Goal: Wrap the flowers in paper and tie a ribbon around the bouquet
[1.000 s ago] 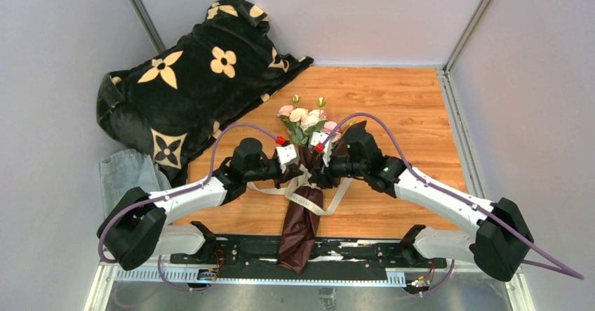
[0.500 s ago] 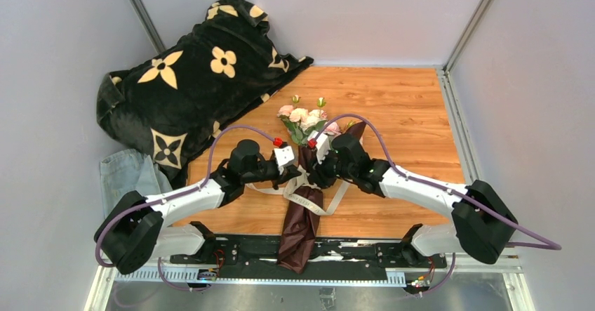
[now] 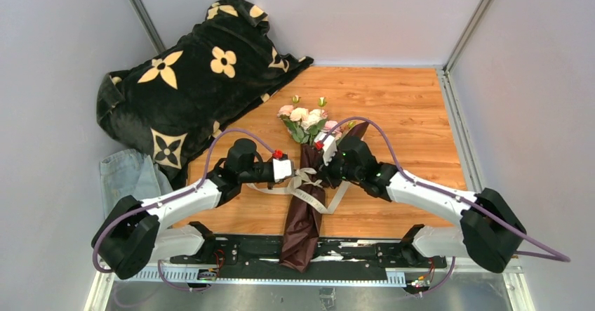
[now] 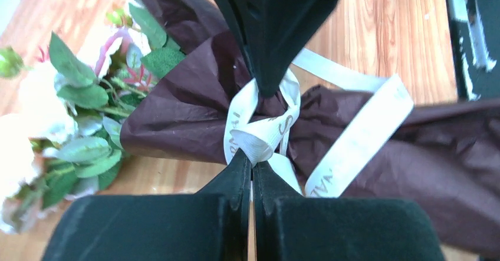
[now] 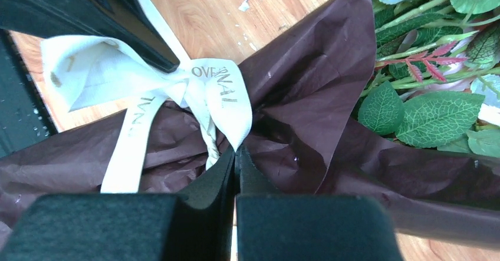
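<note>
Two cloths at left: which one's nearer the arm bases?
The blue denim cloth, plain and pale; the black flower-print blanket lies farther back, against the wall.

We read grey capital letters printed on the cream ribbon (image 5: 221, 96). On the loop in the right wrist view they look like "OVERNAL", though we are unsure of the last letter. The tail strip carries more letters, seen sideways in both wrist views, too partial for us to read.

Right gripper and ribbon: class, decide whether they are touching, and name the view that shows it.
Touching. The right wrist view shows the right gripper shut on a loop of the ribbon, the loop's end pinched where the jaws meet.
</note>
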`<state>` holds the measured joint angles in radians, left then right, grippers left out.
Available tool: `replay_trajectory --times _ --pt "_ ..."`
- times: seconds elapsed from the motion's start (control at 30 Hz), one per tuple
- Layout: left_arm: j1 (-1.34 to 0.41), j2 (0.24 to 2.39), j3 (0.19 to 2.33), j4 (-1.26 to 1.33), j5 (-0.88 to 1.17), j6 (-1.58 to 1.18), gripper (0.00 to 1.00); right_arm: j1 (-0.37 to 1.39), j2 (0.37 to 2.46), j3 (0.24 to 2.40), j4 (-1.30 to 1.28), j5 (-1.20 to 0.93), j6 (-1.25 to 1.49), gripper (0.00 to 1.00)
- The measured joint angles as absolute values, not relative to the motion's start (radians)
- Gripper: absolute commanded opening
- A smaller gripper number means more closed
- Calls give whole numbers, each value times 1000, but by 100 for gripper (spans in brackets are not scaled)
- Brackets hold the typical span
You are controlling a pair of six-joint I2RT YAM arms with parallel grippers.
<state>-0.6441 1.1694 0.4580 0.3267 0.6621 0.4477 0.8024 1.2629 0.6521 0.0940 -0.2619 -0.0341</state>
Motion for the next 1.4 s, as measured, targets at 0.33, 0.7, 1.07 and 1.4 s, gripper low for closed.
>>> replay_trajectory --times 0.33,0.7,1.07,1.4 --pt "-643 1201 462 263 748 703 0 767 1197 627 56 -447 -119 45" --pt "-643 1199 459 256 756 735 0 873 935 537 114 -489 -154 48" --pt "-643 1184 448 253 756 737 0 950 1182 503 230 -417 -207 54" --pt "-643 1175 441 252 755 739 0 961 1225 503 269 -402 -204 11"
